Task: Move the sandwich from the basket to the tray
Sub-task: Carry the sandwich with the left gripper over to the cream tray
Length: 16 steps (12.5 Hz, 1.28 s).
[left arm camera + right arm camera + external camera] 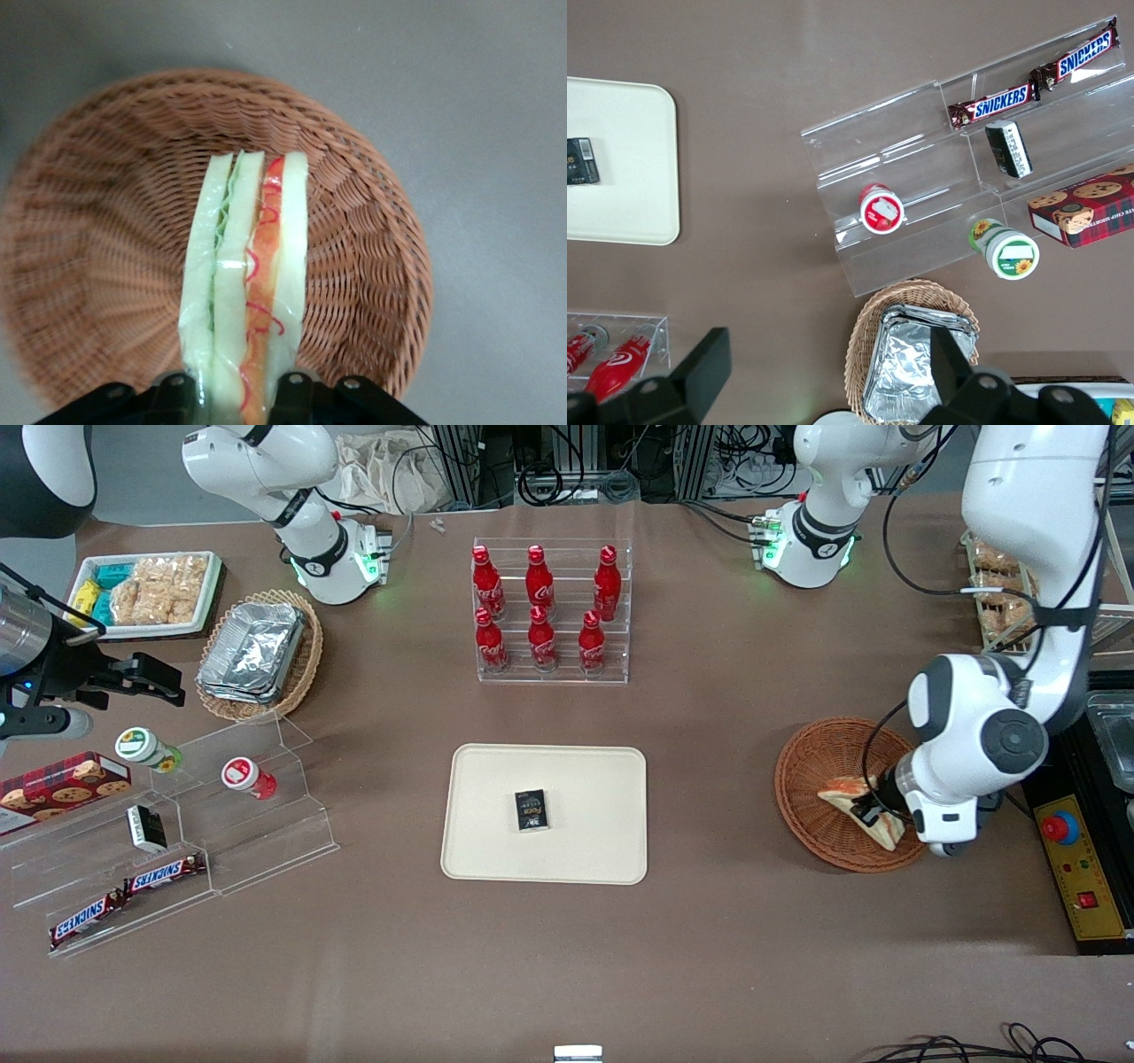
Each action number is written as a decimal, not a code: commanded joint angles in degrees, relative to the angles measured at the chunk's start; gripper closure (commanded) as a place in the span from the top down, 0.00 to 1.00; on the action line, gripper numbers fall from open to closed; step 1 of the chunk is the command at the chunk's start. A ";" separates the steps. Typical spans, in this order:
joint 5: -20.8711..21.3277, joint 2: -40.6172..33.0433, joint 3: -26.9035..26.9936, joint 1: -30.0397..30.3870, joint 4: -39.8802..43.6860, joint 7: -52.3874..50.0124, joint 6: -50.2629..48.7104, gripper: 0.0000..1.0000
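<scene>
The left arm's gripper [873, 808] is down inside the round reddish-brown wicker basket [811, 766], which sits on the brown table [709, 957] toward the working arm's end. Its fingers [182, 390] are closed against the 2 flat faces of the sandwich [850, 795], one on each side, so the wedge is pinched between them. In the left wrist view the sandwich [248, 292] stands on edge with its filling edge toward the camera: pale bread slices with a green layer and an orange-red layer between them, under a clear wrap. The basket's woven floor and wall [372, 266] surround it. Whether the sandwich's lower edge touches the weave or is just clear of it cannot be told.

The cream-beige tray [496, 850] lies flat at the middle of the table, well apart from the basket. A small black box [532, 810] rests near its centre.

Farther from the front camera than the tray, a clear acrylic rack [552, 675] holds 6 red cola bottles [541, 638] in 2 rows of 3. Toward the parked arm's end stand a tan oval basket [306, 664] with foil containers [252, 651], a white tray of snack packets [208, 598], and a clear stepped display [266, 841] carrying 2 Snickers bars [164, 874].
</scene>
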 commanded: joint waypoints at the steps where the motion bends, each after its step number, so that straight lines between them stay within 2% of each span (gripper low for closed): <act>1: 1.00 -0.38 -2.66 -0.07 15.86 3.24 -20.70 0.00; 3: 0.82 0.14 -6.60 0.02 25.98 3.69 -30.76 0.00; 4: 0.90 0.58 -9.41 0.02 28.55 4.82 -31.49 0.00; 6: 0.64 2.68 -14.77 -0.16 33.03 14.18 -30.45 0.00; 8: 0.90 8.64 -21.27 -1.03 40.41 16.52 -30.35 0.00; 10: 1.43 12.08 -21.74 -6.80 41.32 16.17 -30.01 0.00; 11: 3.43 14.10 -21.74 -9.54 41.32 15.39 -28.87 0.00; 12: 5.11 16.73 -21.83 -11.13 41.50 13.99 -25.47 0.00; 16: 7.31 26.41 -21.74 -16.85 41.41 10.37 -13.32 0.00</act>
